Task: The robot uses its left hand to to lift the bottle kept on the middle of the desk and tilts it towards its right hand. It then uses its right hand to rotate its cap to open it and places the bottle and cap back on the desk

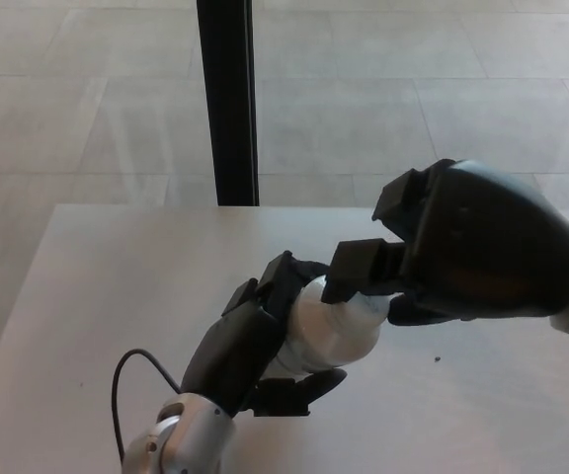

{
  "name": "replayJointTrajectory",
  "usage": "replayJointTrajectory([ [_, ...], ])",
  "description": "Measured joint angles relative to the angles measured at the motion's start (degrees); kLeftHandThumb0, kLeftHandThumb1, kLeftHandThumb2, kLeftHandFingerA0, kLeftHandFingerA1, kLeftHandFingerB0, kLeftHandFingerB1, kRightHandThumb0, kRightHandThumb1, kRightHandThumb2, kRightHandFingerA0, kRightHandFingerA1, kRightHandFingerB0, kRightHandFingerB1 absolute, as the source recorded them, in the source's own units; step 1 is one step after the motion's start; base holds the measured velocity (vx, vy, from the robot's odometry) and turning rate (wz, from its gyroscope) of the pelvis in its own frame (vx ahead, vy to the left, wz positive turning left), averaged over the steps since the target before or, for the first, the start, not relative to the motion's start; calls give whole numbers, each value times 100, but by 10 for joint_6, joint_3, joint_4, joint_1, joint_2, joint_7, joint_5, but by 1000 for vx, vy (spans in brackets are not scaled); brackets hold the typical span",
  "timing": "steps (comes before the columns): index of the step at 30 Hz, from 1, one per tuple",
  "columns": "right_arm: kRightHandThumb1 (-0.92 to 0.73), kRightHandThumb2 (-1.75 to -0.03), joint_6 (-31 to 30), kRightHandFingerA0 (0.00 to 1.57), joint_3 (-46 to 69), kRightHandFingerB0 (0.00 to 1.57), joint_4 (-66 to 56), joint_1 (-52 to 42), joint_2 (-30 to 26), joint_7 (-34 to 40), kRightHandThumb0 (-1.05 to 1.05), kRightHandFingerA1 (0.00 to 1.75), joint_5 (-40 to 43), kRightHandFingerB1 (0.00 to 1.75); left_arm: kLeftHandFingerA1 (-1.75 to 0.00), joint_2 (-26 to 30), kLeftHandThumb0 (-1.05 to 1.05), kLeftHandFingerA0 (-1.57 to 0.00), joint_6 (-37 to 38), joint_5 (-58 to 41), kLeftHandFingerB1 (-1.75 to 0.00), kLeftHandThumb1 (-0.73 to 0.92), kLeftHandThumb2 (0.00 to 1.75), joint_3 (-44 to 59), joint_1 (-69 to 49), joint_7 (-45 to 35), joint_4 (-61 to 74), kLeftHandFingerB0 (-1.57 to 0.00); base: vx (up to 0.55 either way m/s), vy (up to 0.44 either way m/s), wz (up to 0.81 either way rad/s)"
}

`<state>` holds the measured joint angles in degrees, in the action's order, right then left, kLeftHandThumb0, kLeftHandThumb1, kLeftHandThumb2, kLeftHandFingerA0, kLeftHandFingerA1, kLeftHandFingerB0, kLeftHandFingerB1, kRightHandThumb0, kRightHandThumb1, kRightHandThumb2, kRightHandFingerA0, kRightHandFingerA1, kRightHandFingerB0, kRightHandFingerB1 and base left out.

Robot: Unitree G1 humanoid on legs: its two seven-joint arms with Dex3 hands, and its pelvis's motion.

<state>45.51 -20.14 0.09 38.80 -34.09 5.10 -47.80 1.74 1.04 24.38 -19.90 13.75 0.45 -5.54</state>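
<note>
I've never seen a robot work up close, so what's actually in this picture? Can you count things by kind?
Robot hands: 2 (left hand, right hand)
Bottles: 1 (white bottle)
Desks: 1 (desk)
Black posts: 1 (post)
Total: 5

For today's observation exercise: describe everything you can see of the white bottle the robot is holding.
The bottle is white, rounded and opaque, probably plastic. It is off the desk, tilted with its top pointing to the robot's right. The left hand wraps its body, fingers above and below. The right hand closes over its top end, hiding the cap, so it cannot be told how far it is unscrewed.
</note>
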Motion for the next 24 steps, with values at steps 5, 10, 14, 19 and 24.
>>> replayJointTrajectory([
  [5, -53, -66, 31, 105, -1, 83, 12, 8, 0, 30, -31, 149, -25, 87, -158, 5, -17, -89, 3, 0, -129, 65, 72, -1, 0, 1, 0, -88, 0, 0, 0],
  [10, -56, -67, 56, 100, -1, 74, 22, 17, 0, 63, -33, 143, -51, 88, -169, 6, -17, -91, 3, -2, -142, 66, 74, 1, 0, -1, 1, -92, 0, 0, 0],
  [14, -56, -69, 73, 97, -1, 70, 27, 23, -1, 86, -32, 141, -70, 86, -173, 7, -1, -96, 3, -5, -149, 66, 86, 2, 0, -2, 1, -90, 0, 0, 0],
  [19, -54, -67, 100, 99, 5, 75, 31, 26, -5, 116, -31, 145, -90, 83, -175, 6, 6, -86, 5, -8, -156, 58, 97, 3, 0, -2, 3, -84, 0, 0, 0],
  [24, -52, -67, 130, 100, 15, 71, 35, 32, -9, 145, -31, 146, -104, 88, -175, 7, 11, -88, 6, -8, -154, 60, 120, 3, 0, -1, 0, -87, 0, 0, 0],
])
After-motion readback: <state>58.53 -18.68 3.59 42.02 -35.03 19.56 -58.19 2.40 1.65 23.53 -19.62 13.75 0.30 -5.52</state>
